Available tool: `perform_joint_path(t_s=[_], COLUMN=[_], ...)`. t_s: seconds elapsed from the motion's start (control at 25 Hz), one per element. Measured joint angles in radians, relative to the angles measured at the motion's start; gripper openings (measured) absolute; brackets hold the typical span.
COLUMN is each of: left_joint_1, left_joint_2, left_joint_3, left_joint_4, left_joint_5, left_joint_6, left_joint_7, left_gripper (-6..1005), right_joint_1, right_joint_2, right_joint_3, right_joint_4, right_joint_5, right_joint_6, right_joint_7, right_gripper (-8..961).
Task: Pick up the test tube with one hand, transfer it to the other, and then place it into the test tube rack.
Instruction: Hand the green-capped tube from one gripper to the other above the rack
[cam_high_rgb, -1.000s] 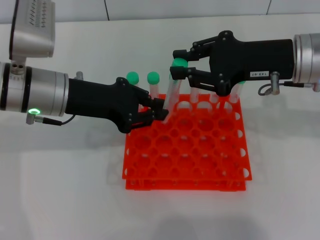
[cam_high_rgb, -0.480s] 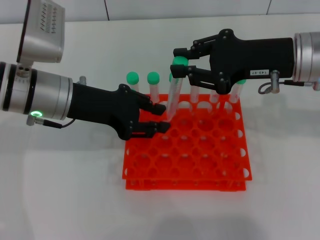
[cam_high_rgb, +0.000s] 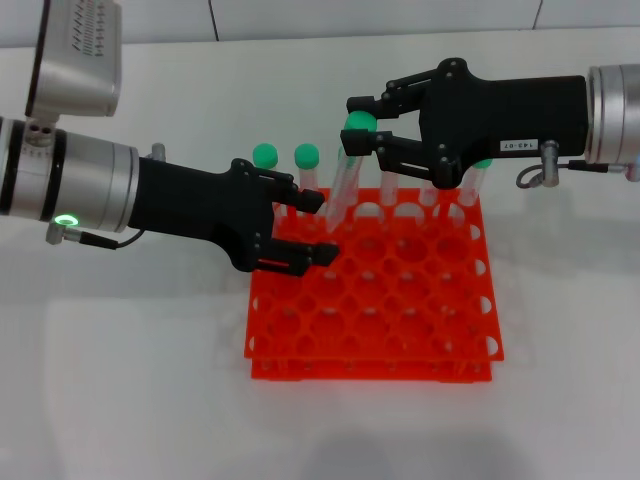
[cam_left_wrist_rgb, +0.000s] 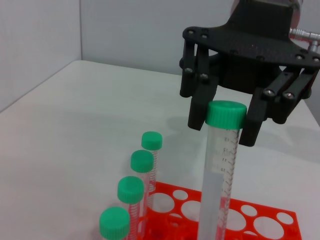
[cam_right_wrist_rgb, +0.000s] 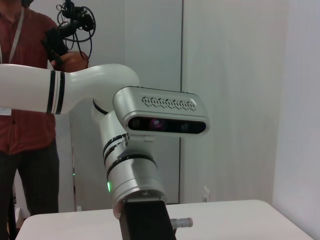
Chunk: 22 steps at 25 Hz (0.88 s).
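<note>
The test tube (cam_high_rgb: 345, 185), clear with a green cap (cam_high_rgb: 357, 125), hangs slightly tilted over the back left of the orange-red test tube rack (cam_high_rgb: 400, 330). My right gripper (cam_high_rgb: 352, 127), the one with the white label, is shut on the tube's cap. The left wrist view shows the same grip: the tube (cam_left_wrist_rgb: 219, 175) with the right gripper's fingers (cam_left_wrist_rgb: 197, 107) on either side of its cap. My left gripper (cam_high_rgb: 318, 228) is open, its fingers apart around the tube's lower end without touching it. The tube's tip is hidden.
Other green-capped tubes (cam_high_rgb: 265, 155) (cam_high_rgb: 306, 154) stand along the rack's back row, seen as a line (cam_left_wrist_rgb: 142, 161) in the left wrist view. Another stands behind the right gripper (cam_high_rgb: 480, 168). The right wrist view shows my left arm (cam_right_wrist_rgb: 135, 175) and a person (cam_right_wrist_rgb: 25, 75) beyond the table.
My left gripper has opened and let go of the tube's lower part. The right gripper has kept its hold on the cap and has hardly moved.
</note>
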Motion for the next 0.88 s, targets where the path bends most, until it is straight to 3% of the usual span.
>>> perform_joint_path(t_s=[0.88], left_joint_1=[0.029], left_joint_2=[0.002], left_joint_3=[0.006], left_joint_4=[0.096], left_joint_5=[0.014], left_joint_6=[0.011], left_joint_7=[-0.052], left_gripper=[651], right_joint_1=[0.0], right_joint_2=[0.0], right_joint_3=[0.0], right_joint_4=[0.0], right_joint_5=[-0.001], right_joint_6=[0.0], right_joint_7=[0.002], right_gripper=[265])
